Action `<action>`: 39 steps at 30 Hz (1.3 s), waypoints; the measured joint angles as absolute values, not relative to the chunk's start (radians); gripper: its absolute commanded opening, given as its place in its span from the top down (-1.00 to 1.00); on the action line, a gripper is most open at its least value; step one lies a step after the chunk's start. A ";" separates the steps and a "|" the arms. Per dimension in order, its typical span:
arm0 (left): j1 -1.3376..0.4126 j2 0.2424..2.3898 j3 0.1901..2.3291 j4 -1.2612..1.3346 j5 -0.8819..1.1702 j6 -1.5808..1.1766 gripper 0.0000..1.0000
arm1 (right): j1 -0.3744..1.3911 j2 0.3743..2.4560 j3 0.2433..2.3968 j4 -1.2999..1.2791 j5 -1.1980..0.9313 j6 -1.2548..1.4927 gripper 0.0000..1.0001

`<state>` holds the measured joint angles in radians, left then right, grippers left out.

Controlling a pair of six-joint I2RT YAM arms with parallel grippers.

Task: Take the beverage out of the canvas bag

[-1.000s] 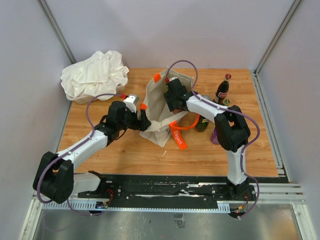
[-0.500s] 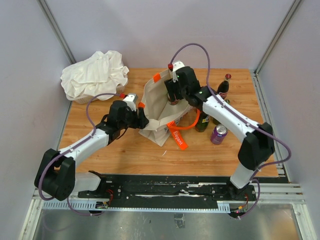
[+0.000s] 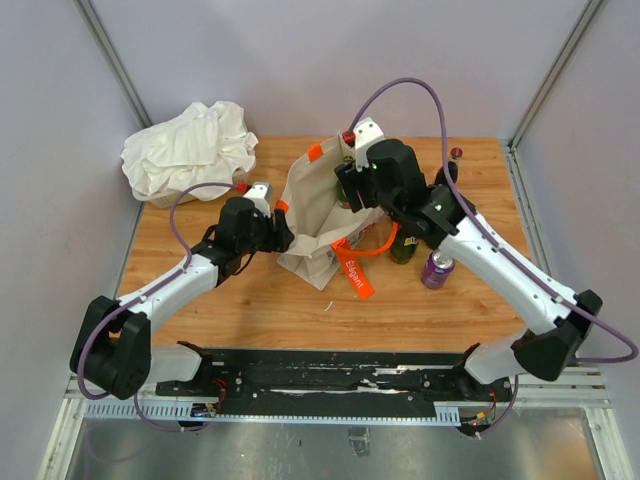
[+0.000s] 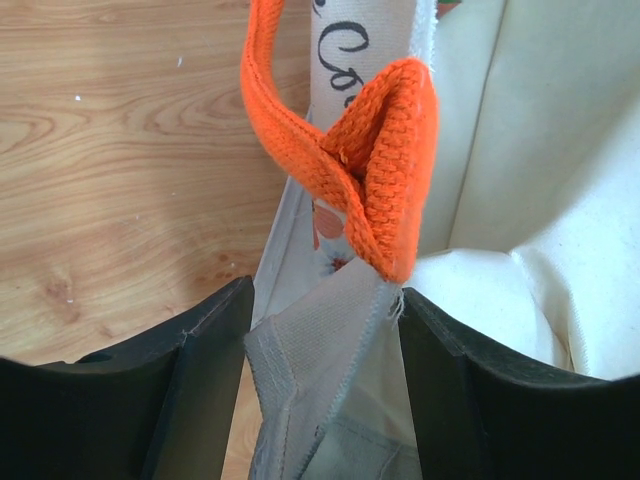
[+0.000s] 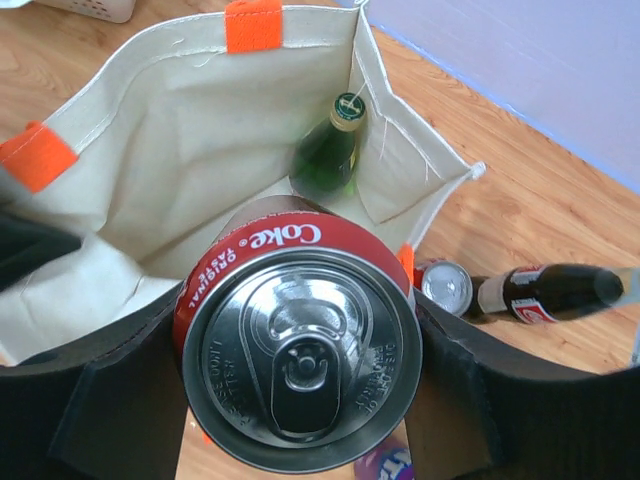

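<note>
Right gripper [image 3: 352,188], clamping Coke can [image 5: 300,350], has risen above canvas bag [image 3: 312,205] at frame centre; left gripper [image 4: 322,400] is still part open around its rim.

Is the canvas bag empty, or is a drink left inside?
Not empty. The right wrist view shows a green bottle inside the canvas bag, beyond the held Coke can.

Centre frame, my left gripper [image 3: 284,229] meets the left rim of the bag [image 3: 313,205]. My right gripper [image 3: 349,190] hangs over its mouth, a purple can [image 3: 437,268] standing lower right.
</note>
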<state>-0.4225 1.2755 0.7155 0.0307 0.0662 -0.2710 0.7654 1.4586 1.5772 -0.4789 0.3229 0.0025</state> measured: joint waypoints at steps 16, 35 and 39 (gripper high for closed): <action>-0.422 1.275 0.739 -0.004 -0.006 -0.270 -0.20 | 0.837 1.056 1.197 -0.678 0.507 0.173 0.99; -0.422 1.271 0.739 -0.007 -0.015 -0.272 -0.20 | 0.837 1.140 0.850 -0.603 0.498 0.382 0.81; -0.422 1.271 0.739 -0.008 -0.015 -0.272 -0.20 | 0.837 1.148 0.789 -0.542 0.498 0.411 0.74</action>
<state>-0.4225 1.2705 0.7387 -0.0082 -0.0147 -0.2722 0.8371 1.1477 0.7895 -0.5423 0.4984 0.4107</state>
